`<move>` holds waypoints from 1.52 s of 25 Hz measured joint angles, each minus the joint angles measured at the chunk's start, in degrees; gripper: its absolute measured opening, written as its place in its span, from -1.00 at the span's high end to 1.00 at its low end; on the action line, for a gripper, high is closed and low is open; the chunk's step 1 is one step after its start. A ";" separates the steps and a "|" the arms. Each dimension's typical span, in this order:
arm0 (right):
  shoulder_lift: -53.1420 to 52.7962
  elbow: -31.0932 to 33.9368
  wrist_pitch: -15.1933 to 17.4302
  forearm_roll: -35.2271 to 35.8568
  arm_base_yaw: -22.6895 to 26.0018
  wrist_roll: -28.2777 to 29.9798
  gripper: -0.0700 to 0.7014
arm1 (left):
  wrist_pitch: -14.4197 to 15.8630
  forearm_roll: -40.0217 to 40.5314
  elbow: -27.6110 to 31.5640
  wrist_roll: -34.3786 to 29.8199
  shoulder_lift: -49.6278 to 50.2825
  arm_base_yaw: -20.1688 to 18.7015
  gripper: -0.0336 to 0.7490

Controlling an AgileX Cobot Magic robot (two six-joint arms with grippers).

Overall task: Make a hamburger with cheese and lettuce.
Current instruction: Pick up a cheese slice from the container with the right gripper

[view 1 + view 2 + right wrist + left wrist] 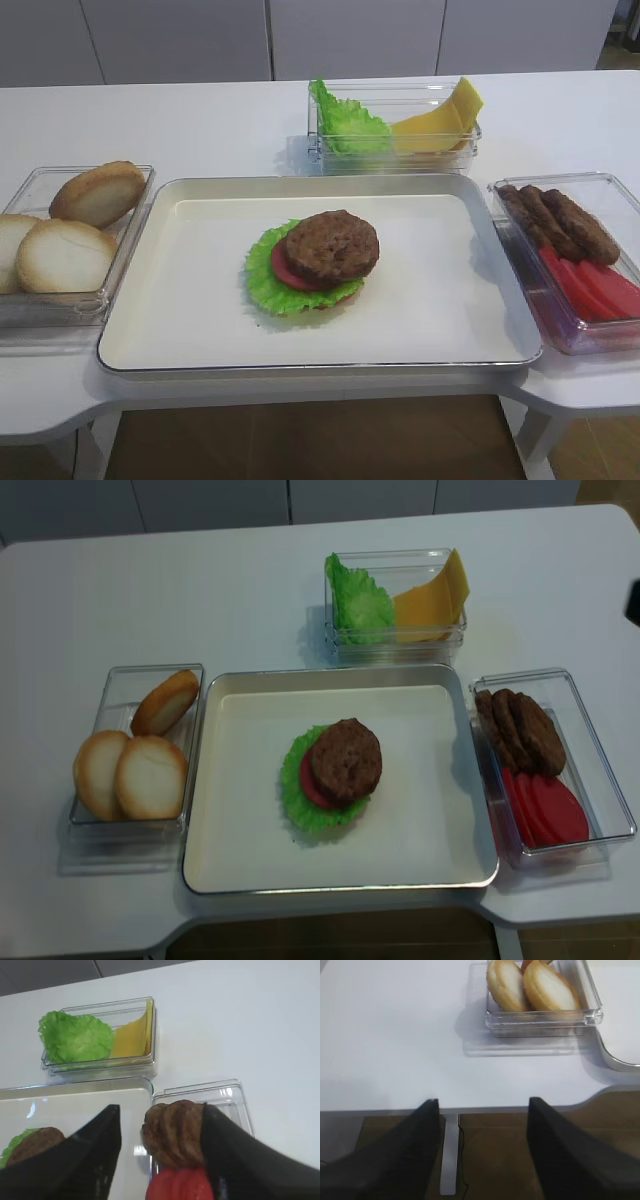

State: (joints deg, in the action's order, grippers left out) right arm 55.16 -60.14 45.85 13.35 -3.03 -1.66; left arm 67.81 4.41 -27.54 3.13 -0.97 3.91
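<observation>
We see the stacked hamburger of brown patty, red tomato and green leaf (318, 262) on the cream metal tray (180, 300), while both pairs of black fingers (90, 1155) (415, 1155) stand open and empty.

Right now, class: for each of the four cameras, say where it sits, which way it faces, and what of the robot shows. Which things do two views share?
Exterior high: front of table, looking across at the tray and hamburger; no robot visible.
Right wrist: above the patties, facing the lettuce and cheese; open right end effector shows.
Left wrist: at the table's edge, facing the buns; open left end effector shows.
Realsense: overhead, looking down; a bit of the right end effector shows at the right edge.
Shared: both exterior views show the hamburger; the right wrist glimpses it too.
</observation>
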 joint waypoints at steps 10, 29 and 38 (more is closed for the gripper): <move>28.04 -16.83 -0.73 1.28 0.00 1.66 -0.23 | 0.00 0.00 0.00 0.00 0.00 0.00 -0.15; 63.22 -48.09 5.84 10.45 0.00 8.31 -0.23 | 0.00 0.00 0.00 0.00 0.00 0.00 -0.15; 68.10 -50.54 6.31 12.04 0.00 8.83 -0.05 | 0.00 0.00 0.00 0.00 0.00 0.00 -0.15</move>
State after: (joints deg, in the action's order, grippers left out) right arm 123.26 -110.68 52.16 25.39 -3.03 7.17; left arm 67.81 4.41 -27.54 3.13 -0.97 3.91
